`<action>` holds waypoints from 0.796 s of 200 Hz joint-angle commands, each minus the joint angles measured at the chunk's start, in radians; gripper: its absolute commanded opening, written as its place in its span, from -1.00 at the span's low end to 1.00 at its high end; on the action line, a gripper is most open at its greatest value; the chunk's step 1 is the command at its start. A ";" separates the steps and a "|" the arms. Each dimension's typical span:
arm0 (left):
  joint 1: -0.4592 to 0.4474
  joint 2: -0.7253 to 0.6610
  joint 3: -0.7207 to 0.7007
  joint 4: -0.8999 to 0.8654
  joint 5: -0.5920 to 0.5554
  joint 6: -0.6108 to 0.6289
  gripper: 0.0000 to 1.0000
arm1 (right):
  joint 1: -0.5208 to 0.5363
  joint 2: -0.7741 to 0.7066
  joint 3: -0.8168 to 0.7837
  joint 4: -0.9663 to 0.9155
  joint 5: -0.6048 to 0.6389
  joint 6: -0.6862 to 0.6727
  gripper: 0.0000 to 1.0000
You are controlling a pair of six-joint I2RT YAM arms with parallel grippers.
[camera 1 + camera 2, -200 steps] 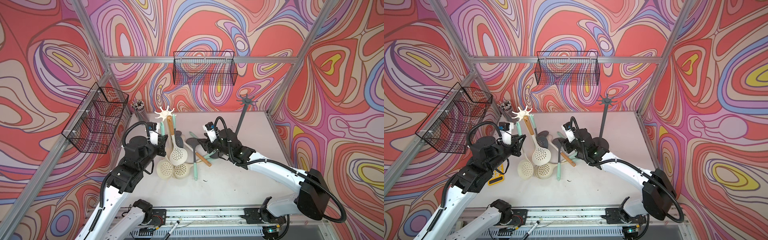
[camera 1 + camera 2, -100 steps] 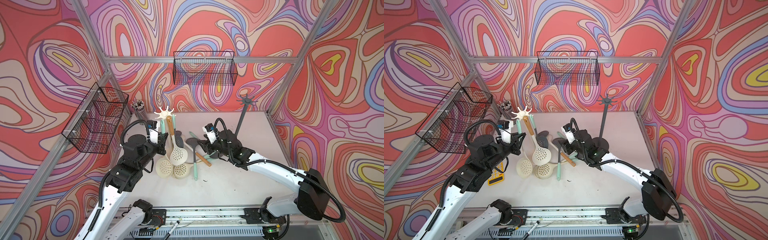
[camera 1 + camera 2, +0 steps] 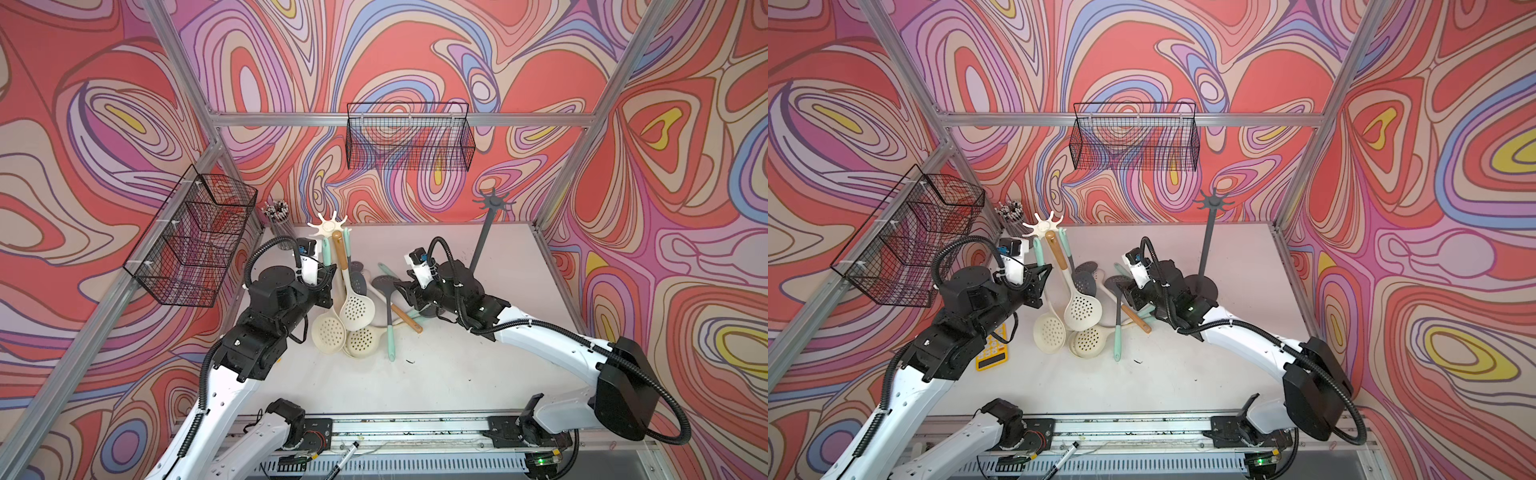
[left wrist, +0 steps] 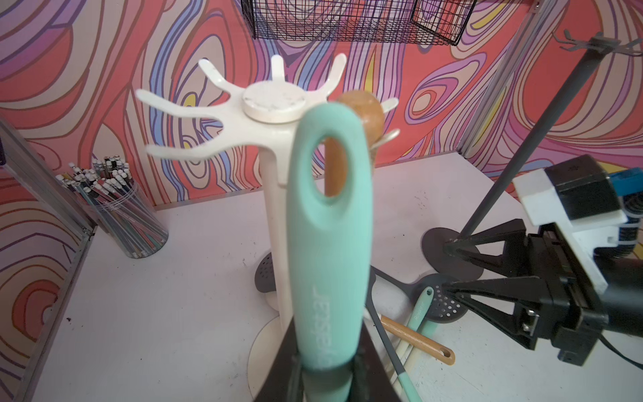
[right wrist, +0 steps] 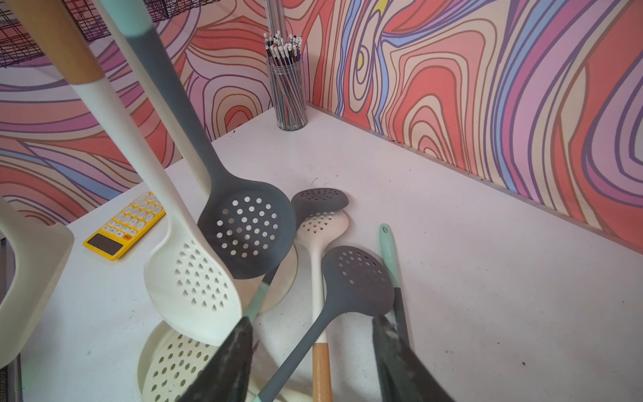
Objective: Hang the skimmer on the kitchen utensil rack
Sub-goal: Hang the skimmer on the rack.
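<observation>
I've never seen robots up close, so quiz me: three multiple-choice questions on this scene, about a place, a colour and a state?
1. Where on the table does the pencil cup stand? A. Front edge. B. Back corner, near the cream rack. C. Middle.
2. What colour is the skimmer handle in the left tool? A. Brown. B. Yellow. C. Mint green.
3. How is the right tool? A. Open, holding nothing. B. Shut on a handle. C. Out of sight.
Answers: B, the cup stands where the walls meet; C, the left wrist view shows it clamped on mint; A, its jaws stand apart over the table.
</observation>
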 commanded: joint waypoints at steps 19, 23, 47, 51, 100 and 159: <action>-0.001 -0.024 0.001 -0.026 -0.051 0.006 -0.95 | -0.004 -0.010 -0.008 0.013 -0.017 -0.003 0.12; -0.001 -0.024 0.000 -0.027 -0.053 0.007 -0.95 | -0.004 -0.010 -0.007 0.012 -0.018 -0.003 0.12; -0.001 -0.012 0.007 -0.042 -0.045 0.015 -0.94 | -0.004 -0.006 -0.003 0.010 -0.021 -0.002 0.12; 0.000 -0.009 0.007 -0.043 -0.043 0.016 -0.94 | -0.004 -0.006 -0.003 0.010 -0.022 -0.002 0.12; 0.000 0.024 0.015 -0.041 -0.032 0.020 -0.94 | -0.004 -0.019 -0.011 0.007 -0.020 -0.003 0.12; 0.000 0.055 0.049 -0.061 -0.058 0.039 -0.95 | -0.004 -0.032 -0.012 -0.001 -0.024 -0.007 0.12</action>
